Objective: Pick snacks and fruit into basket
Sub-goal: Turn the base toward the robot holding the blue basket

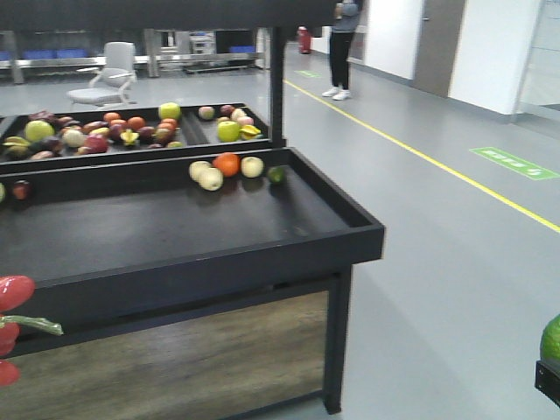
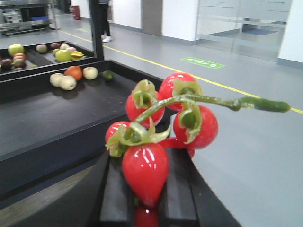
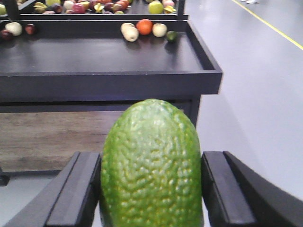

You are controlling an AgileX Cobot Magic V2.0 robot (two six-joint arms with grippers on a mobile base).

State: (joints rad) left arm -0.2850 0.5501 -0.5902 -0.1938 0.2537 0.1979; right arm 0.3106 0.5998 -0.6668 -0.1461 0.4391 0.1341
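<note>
My left gripper (image 2: 147, 187) is shut on the red fruit (image 2: 144, 170), a glossy cluster of round lobes on a green stem (image 2: 213, 100). The cluster also shows at the front view's lower left edge (image 1: 10, 293). My right gripper (image 3: 151, 189) is shut on the green bumpy-skinned fruit (image 3: 151, 156), which stands upright between the black fingers (image 3: 75, 189). That fruit peeks in at the front view's right edge (image 1: 551, 339). The basket and the snacks are out of view.
A black display stand (image 1: 262, 249) stands ahead with a raised rim. Pale apples (image 1: 210, 178), an orange (image 1: 227, 164) and a small green fruit (image 1: 276, 174) lie at its back. Behind is a bin of mixed fruit (image 1: 131, 127) and a black post (image 1: 276, 83). A person (image 1: 343, 44) stands far off.
</note>
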